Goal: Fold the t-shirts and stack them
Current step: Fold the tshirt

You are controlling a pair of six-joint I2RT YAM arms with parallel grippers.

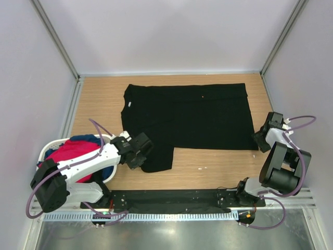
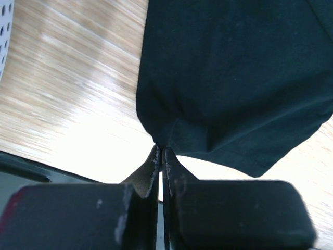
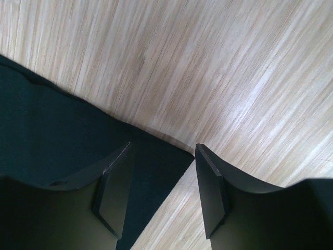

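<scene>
A large black t-shirt (image 1: 192, 114) lies spread flat on the wooden table, its white neck label (image 1: 128, 105) at the left. My left gripper (image 1: 140, 152) sits at the shirt's near-left flap. In the left wrist view it (image 2: 161, 152) is shut on a pinched fold of the black cloth (image 2: 234, 78). My right gripper (image 1: 260, 138) is at the shirt's near-right corner. In the right wrist view it (image 3: 164, 148) stands open, its jaws astride that corner (image 3: 156, 156). A red t-shirt (image 1: 73, 156) and a blue one (image 1: 86, 139) lie bunched in the basket.
The white oval basket (image 1: 48, 148) stands at the near left, beside the left arm. Grey walls close in the table on three sides. A black strip and metal rail (image 1: 171, 200) run along the near edge. Small white specks (image 1: 203, 168) lie on the wood.
</scene>
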